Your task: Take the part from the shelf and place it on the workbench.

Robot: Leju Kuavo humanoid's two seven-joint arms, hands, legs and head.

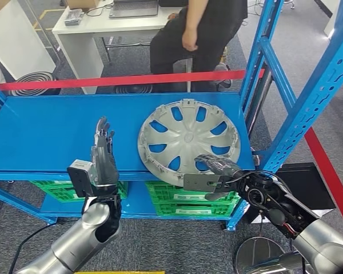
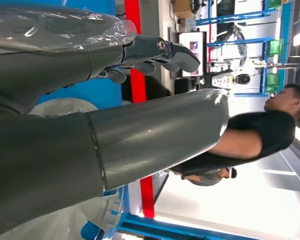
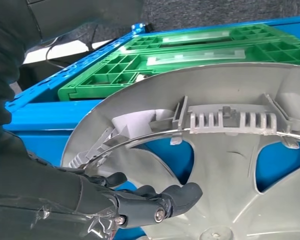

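Silver and round, the hubcap (image 1: 188, 140) is laid flat on the blue shelf (image 1: 44, 137), its near edge poking over the front so it can be reached from below. The right hand (image 1: 215, 171) is open at that edge, fingers on top. The left hand (image 1: 104, 157) is held up beside it, fingers straight, nothing held, likely kept ready to help lift

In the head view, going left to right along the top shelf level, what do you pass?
Bare blue shelf → left hand, raised with its fingers apart → silver hubcap, overhanging the shelf's front edge → right hand at the hubcap's near rim → blue shelf upright.
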